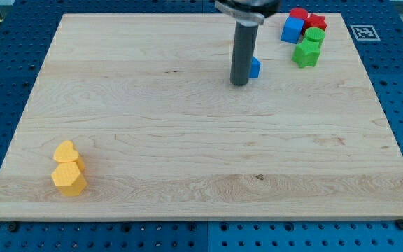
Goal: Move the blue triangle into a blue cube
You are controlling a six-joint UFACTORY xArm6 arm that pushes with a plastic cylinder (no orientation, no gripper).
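A small blue triangle [255, 67] lies on the wooden board [187, 140] near the view's top, mostly hidden behind my rod. My tip [239, 83] rests on the board right at the triangle's left side, touching or nearly touching it. The blue cube [292, 29] sits at the view's top right, to the right of the triangle and a little above it, apart from it.
Around the blue cube stand a red block [299, 13], a red star-like block [317, 21], a green block [315, 35] and a green star-like block [306, 53]. Two yellow blocks [68, 169] sit at the view's bottom left.
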